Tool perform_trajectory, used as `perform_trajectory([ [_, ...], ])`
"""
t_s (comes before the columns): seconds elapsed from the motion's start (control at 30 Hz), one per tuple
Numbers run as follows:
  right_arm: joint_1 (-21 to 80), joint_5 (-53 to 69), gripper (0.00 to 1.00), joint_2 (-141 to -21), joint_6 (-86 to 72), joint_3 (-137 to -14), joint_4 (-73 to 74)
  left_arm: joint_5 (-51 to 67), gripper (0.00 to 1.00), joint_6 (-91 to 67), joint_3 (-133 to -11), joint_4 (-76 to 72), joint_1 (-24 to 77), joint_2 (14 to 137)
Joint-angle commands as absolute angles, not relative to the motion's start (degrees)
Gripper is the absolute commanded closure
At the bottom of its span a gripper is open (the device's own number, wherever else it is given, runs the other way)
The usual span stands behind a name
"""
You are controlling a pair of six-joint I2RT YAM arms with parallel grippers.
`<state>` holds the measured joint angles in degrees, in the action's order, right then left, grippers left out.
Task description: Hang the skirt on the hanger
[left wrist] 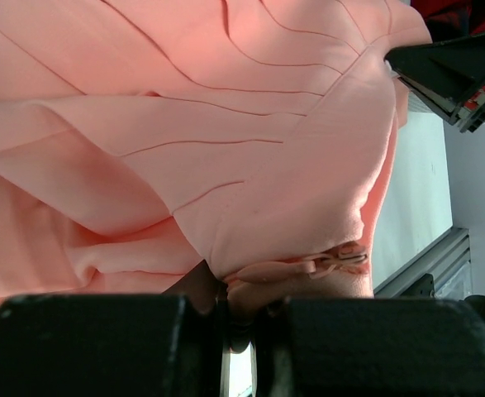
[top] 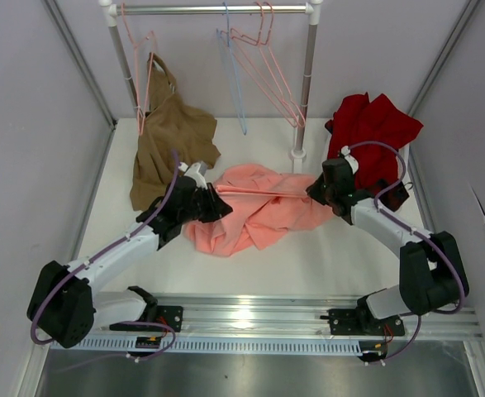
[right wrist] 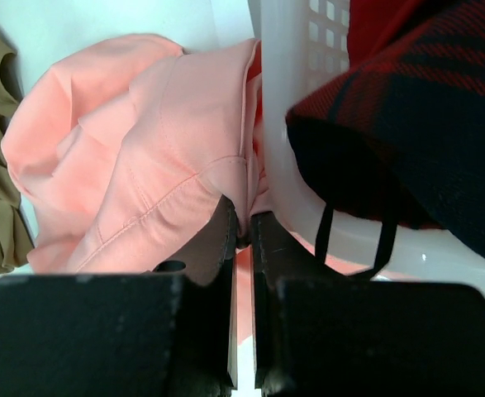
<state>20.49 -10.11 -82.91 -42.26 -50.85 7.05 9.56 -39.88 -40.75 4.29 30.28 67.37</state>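
The left tool (top: 213, 203) and right tool (top: 316, 192) each pinch tight on an end of the skirt (top: 254, 217), its edge taut between them

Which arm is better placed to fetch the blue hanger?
Left, probably. The left claw, like the right claw, is shut on the skirt, but sits closer to the hanger; the rack post and pink hangers block the right one.
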Motion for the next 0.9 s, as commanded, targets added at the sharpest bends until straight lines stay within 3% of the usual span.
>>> perform_trajectory([
  [0.0,15.9,-22.0,1.00,-79.3,-40.8,-49.0,11.2,4.7,1.00,-38.5,-43.3,6.2,29.5,64.4],
  [0.47,7.9,-20.8,1.00,-72.9,-38.8,-44.9,14.4,9.7,1.00,-38.8,-45.7,2.4,30.8,71.8],
  [0.7,20.1,-25.1,1.00,-76.2,-36.7,-51.8,13.4,6.6,1.00,-37.7,-45.6,5.2,30.8,69.7],
  [0.87,22.9,-21.5,1.00,-87.1,-36.4,-56.9,10.9,3.6,1.00,-37.3,-45.9,9.0,30.0,67.6],
])
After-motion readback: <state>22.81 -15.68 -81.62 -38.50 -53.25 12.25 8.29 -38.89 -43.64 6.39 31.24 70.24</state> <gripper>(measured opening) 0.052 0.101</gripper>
